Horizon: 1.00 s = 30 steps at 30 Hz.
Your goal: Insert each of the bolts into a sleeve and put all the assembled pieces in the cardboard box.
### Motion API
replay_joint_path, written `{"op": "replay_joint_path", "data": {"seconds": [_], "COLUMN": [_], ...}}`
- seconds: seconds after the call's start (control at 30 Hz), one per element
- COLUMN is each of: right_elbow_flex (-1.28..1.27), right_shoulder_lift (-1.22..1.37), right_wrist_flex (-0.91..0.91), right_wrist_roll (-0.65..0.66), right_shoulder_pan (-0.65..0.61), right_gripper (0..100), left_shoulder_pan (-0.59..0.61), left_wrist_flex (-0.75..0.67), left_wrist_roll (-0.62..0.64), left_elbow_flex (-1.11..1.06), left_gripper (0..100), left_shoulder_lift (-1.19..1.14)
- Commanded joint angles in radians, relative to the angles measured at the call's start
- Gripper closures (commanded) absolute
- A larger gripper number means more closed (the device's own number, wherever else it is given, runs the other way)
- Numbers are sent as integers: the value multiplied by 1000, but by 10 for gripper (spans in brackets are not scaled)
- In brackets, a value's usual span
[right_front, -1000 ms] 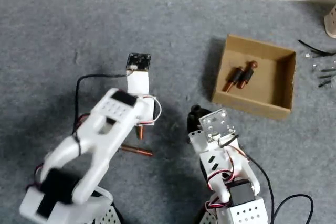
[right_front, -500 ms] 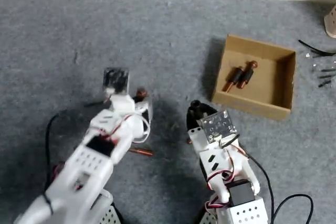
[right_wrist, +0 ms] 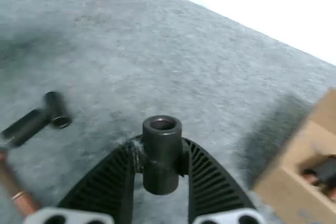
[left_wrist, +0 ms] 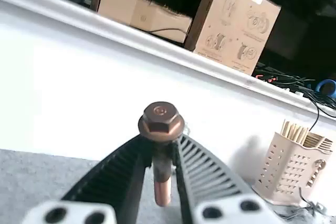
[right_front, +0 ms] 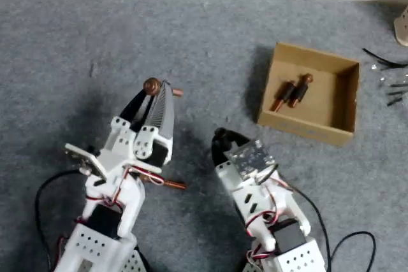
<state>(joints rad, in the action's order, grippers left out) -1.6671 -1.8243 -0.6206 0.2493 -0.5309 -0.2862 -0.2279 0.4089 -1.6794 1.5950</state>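
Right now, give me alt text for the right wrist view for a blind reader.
The right gripper is shut on a black sleeve, its open bore toward the camera. Nearby on the grey carpet lie loose black sleeves and a copper bolt, plus a corner of the cardboard box.

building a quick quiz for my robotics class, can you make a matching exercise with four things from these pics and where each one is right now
Things
1. held bolt
2. black sleeve
3. assembled pieces
4. loose bolt

Places
A. lying on the grey carpet, in no gripper
B. inside the cardboard box
C. clamped in the right gripper, open end up
D. clamped in the left gripper, hex head above the fingers

Pairs: 1-D, 2-C, 3-B, 4-A
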Motion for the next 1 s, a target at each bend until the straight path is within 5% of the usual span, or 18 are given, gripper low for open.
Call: {"op": "replay_joint_path", "data": {"seconds": [0.0,0.3,0.97], "right_elbow_flex": [-122,-122,-117], "right_shoulder_lift": [-8,-15,-15], "right_wrist_flex": [-36,-33,-33], "right_wrist_roll": [11,11,11], "right_shoulder_pan": [-97,-102,-48], "right_gripper": [988,992,993], "left_shoulder_pan": [-96,-237,-278], "left_wrist_flex": [155,347,608], "left_wrist_roll": [3,3,3], "left_elbow_flex": [-22,-18,41], "left_gripper": [994,994,994], "left_shoulder_lift": [159,231,231]}}
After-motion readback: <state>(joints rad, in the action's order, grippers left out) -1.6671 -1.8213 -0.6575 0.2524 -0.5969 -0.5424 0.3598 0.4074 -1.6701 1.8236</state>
